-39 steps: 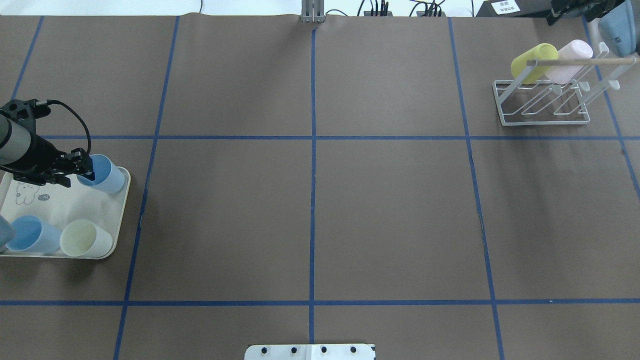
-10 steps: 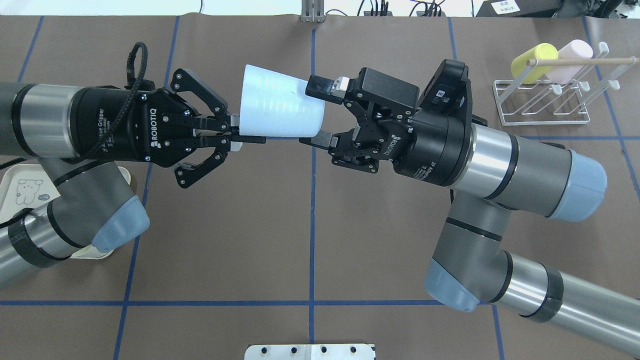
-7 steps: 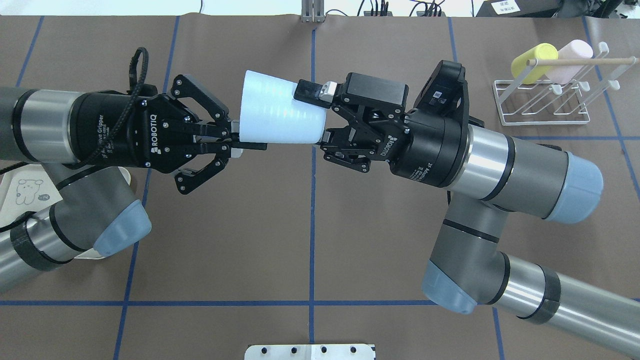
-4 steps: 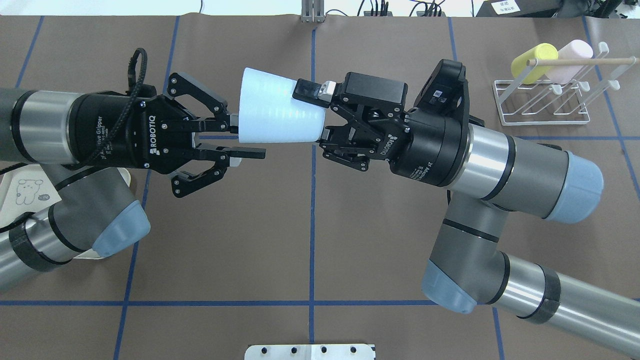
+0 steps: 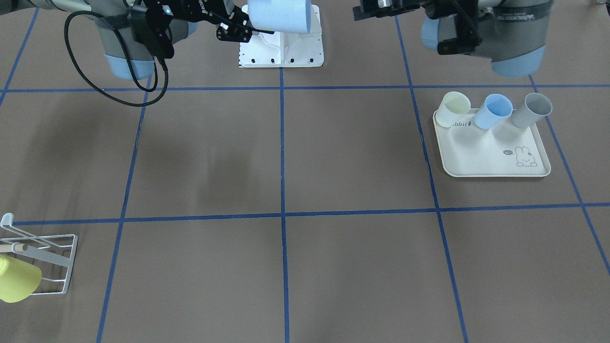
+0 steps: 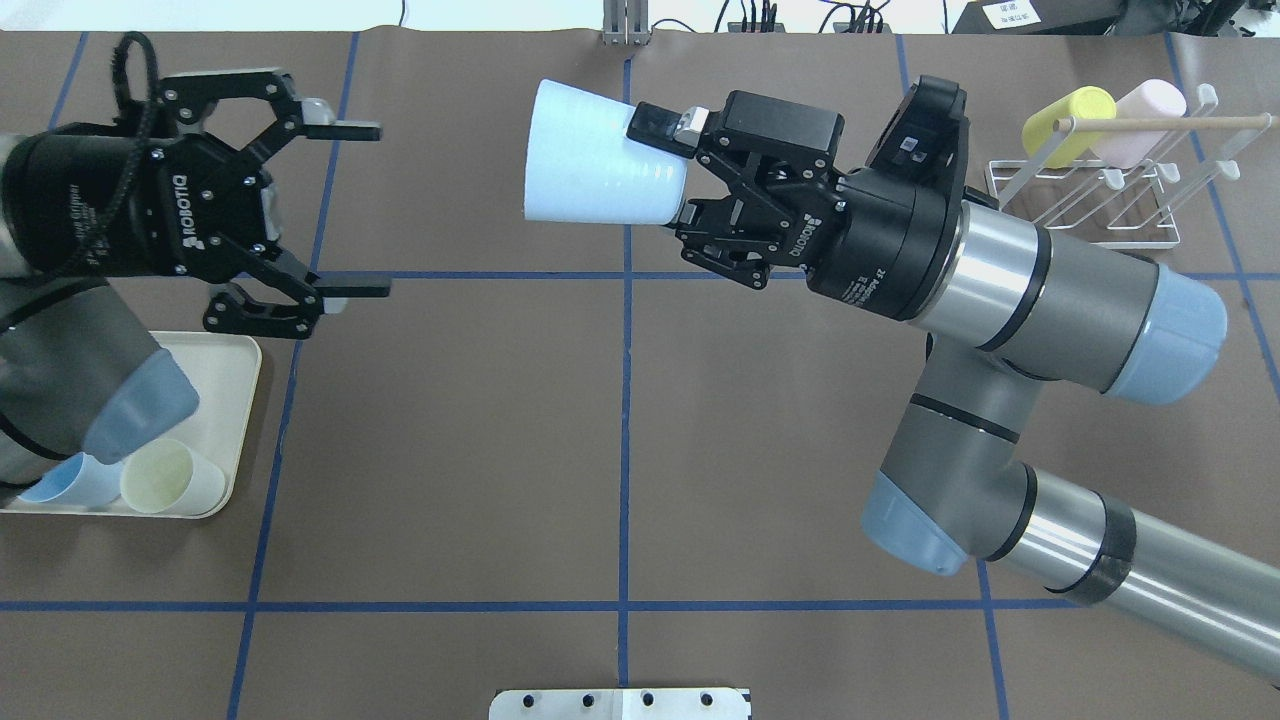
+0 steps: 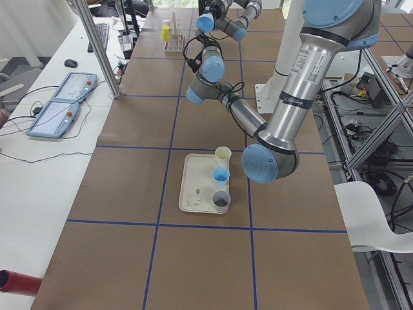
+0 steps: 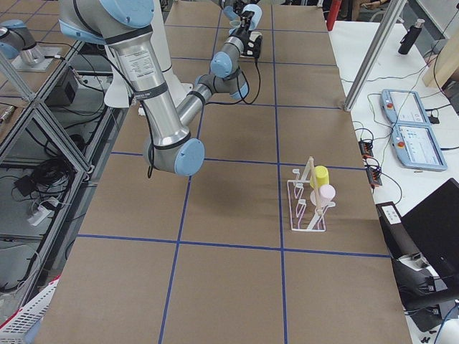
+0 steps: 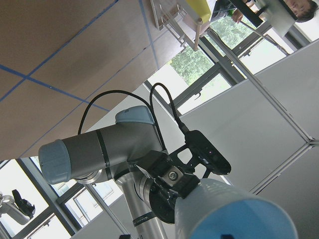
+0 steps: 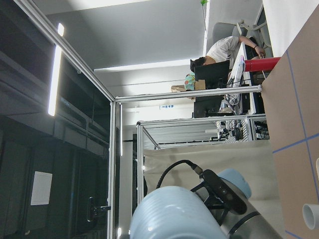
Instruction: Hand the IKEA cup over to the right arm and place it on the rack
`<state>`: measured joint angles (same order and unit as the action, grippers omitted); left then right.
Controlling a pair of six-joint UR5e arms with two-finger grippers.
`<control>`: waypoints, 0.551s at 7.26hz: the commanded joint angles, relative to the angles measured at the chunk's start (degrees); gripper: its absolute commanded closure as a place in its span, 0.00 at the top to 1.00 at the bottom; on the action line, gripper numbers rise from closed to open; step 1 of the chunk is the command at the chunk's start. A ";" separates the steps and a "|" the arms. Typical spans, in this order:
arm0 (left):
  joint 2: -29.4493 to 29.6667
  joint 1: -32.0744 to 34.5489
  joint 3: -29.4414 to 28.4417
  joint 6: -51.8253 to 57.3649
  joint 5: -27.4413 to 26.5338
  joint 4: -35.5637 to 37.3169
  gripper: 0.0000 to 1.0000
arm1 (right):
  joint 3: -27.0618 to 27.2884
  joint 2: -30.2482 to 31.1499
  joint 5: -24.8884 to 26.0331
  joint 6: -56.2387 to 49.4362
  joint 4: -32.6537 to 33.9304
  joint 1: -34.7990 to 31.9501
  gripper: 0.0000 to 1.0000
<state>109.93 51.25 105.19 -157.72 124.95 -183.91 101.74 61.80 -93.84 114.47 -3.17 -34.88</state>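
The pale blue IKEA cup (image 6: 600,165) hangs on its side above the table's far middle, mouth toward the left. My right gripper (image 6: 672,170) is shut on its base end, and the right arm (image 6: 1000,280) reaches in from the lower right. In the front-facing view the cup (image 5: 279,14) shows at the top edge. My left gripper (image 6: 365,210) is open and holds nothing, well apart from the cup at the far left. The white wire rack (image 6: 1090,205) stands at the far right with a yellow cup (image 6: 1068,115) and a pink cup (image 6: 1135,110) on it.
A cream rabbit-print tray (image 5: 491,152) lies on the robot's left side with a cream cup (image 5: 452,108), a blue cup (image 5: 493,110) and a grey cup (image 5: 531,109) along its robot-side edge. The left arm's elbow (image 6: 130,410) hangs over the tray.
The right gripper shut on the cup's base, then the left gripper opened off the rim and drew back to the left. The right arm has carried the cup slightly farther and rightward.
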 commanded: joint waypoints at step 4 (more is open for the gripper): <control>-3.49 15.97 -3.40 37.79 22.88 20.16 1.00 | -1.28 4.11 -15.34 -15.13 19.10 -13.84 0.28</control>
<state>106.78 65.09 103.04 -126.03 146.70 -165.77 100.41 65.64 -102.68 102.54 9.57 -43.26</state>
